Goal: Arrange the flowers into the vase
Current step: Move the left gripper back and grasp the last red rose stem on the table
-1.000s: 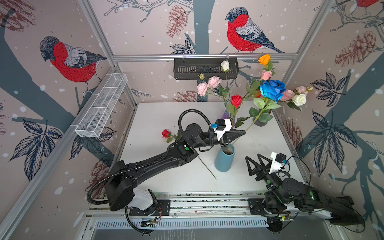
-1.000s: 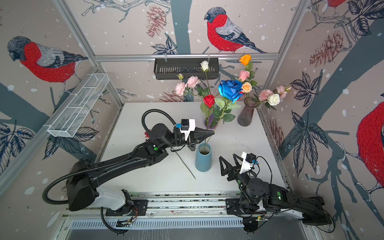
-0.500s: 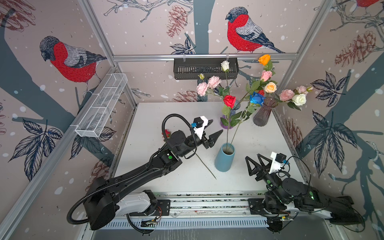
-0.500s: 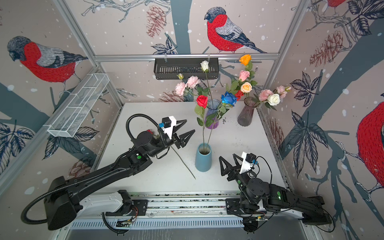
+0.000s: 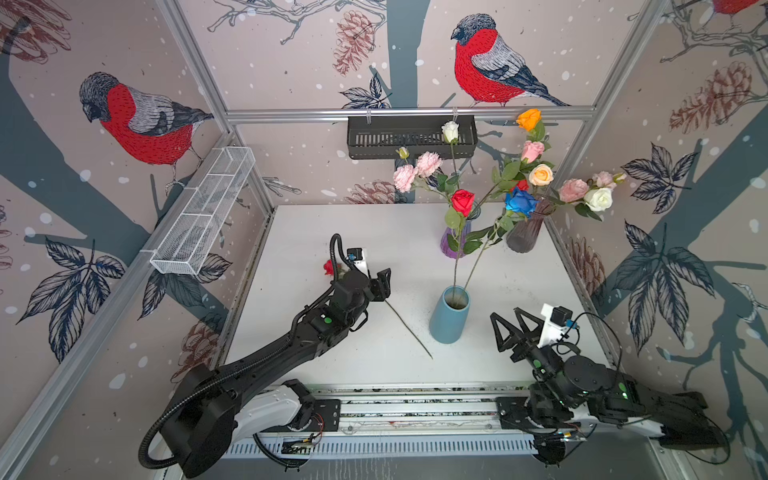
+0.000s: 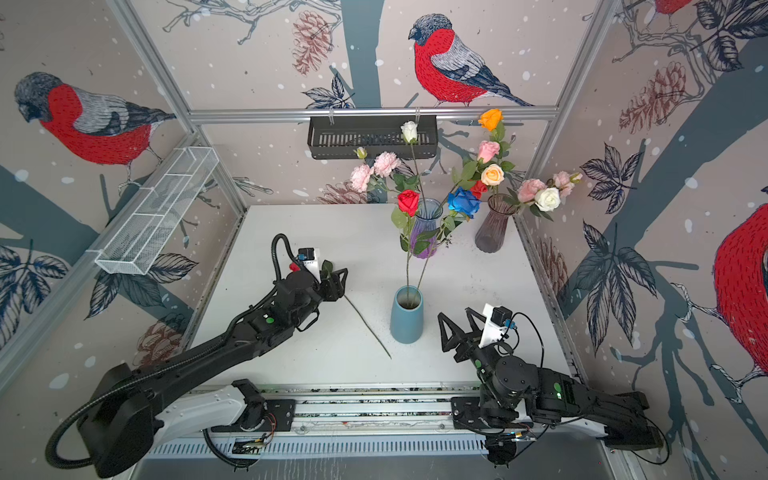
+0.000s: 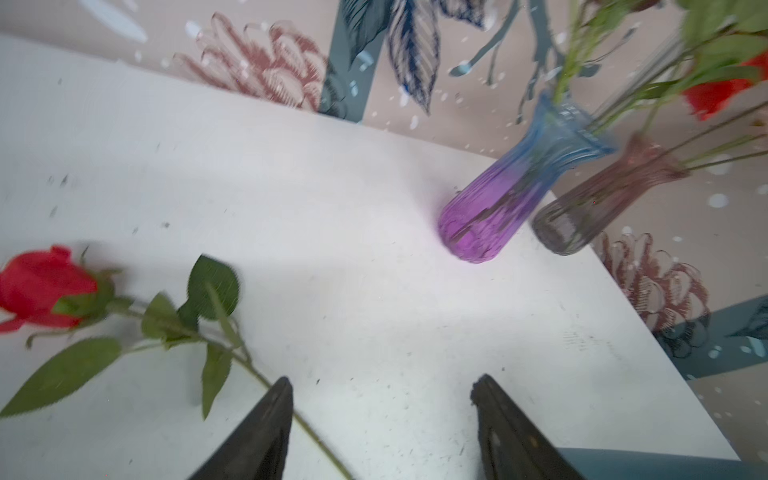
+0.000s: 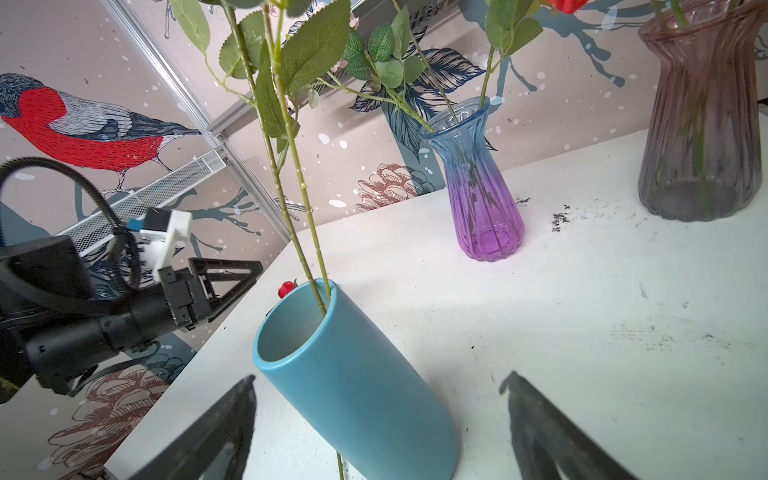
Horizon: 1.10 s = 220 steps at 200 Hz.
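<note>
Bullfinch-and-pinecone wallpaper (image 5: 141, 120) surrounds a scuffed white tabletop (image 5: 374, 232).

Bright, even light; soft shadows; motion-blurred left wrist view.

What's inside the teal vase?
Two stems stand in the teal vase, topped by the red rose and the blue rose. Its wall hides their lower ends and the bottom.

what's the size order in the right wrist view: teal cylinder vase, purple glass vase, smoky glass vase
1. matte teal cylinder vase, nearest the camera, so its true size is unsure
2. smoky grey ribbed glass vase, partly cut off by the frame
3. purple-to-blue ribbed glass vase
</note>
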### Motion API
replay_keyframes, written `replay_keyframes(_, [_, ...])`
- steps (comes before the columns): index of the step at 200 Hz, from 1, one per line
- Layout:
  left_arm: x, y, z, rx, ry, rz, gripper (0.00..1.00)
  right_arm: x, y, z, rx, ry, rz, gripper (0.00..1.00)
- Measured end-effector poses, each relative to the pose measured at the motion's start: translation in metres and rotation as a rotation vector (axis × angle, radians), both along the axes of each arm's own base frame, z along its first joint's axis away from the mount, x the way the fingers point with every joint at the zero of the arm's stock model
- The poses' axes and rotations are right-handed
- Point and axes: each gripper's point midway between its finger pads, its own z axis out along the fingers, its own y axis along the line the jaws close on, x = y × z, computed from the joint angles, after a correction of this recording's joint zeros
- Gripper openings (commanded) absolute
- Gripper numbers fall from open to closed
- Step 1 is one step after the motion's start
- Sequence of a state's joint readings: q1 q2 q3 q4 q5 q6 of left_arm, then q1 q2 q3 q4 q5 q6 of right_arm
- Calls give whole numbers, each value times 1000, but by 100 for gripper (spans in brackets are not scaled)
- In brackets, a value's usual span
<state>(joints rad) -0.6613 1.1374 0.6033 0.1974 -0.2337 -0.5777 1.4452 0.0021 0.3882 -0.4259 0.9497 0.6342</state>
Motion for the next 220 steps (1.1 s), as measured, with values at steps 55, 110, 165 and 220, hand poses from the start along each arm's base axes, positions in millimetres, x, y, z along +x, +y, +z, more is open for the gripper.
replay_keyframes(55, [8,26,-99,-108,360,75,67,-1,1,-2,1,10,5,93])
replay_keyframes(110, [21,-8,-140,-174,578,13,58,-1,0,-3,0,12,3,93])
replay_keyframes(165, [27,-16,-146,-234,605,19,53,-1,1,-4,-2,12,7,93])
replay_keyframes(220, [24,-15,-158,-293,650,18,0,-1,1,-3,-2,12,7,93])
